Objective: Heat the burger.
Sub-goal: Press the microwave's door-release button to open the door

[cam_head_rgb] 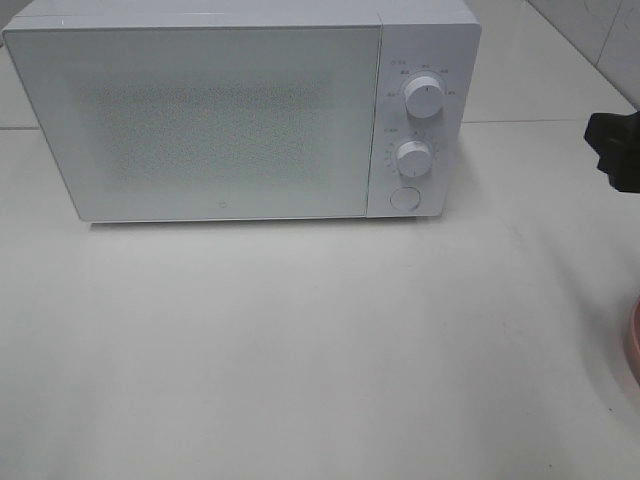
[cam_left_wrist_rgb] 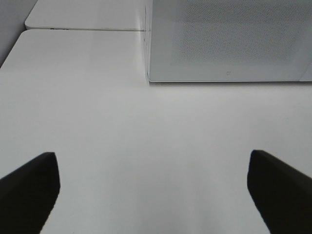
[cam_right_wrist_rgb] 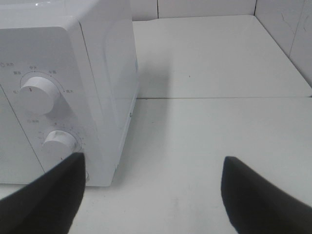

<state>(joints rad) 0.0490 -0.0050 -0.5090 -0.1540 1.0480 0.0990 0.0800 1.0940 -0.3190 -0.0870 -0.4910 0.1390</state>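
Note:
The burger is out of view in all three views. A white microwave (cam_head_rgb: 200, 120) stands at the back of the table with its door closed. The left wrist view faces the door (cam_left_wrist_rgb: 229, 39) from the front; my left gripper (cam_left_wrist_rgb: 153, 195) is open above bare table, holding nothing. My right gripper (cam_right_wrist_rgb: 153, 200) is also open and empty, just off the microwave's right front corner, near the two knobs (cam_right_wrist_rgb: 38, 93) (cam_right_wrist_rgb: 59, 142). In the exterior view only a black part of the right arm (cam_head_rgb: 612, 150) shows at the right edge.
A sliver of a pink plate's rim (cam_head_rgb: 633, 345) shows at the right edge of the table. The microwave's panel has two knobs (cam_head_rgb: 424, 98) (cam_head_rgb: 412, 157) and a round button (cam_head_rgb: 404, 197). A tiled wall stands at the back right.

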